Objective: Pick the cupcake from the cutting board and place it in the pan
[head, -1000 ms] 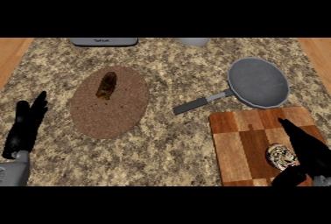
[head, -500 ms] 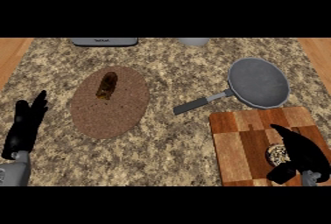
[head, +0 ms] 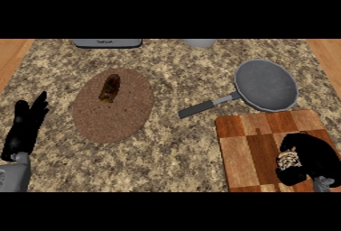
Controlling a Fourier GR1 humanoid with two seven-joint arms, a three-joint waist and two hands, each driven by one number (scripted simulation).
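The right hand [head: 307,159] curls around the cupcake [head: 288,160], which sits on the cutting board [head: 248,149] at 4 o'clock. Lifting it and carrying it to the pan [head: 266,85] at 2 o'clock remain. The left hand [head: 25,125] rests open at 8 o'clock.

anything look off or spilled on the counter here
Nothing stands out. The pan sits flat and empty, the cutting board lies flat, and the right hand curls round the cupcake on it. No spills show.
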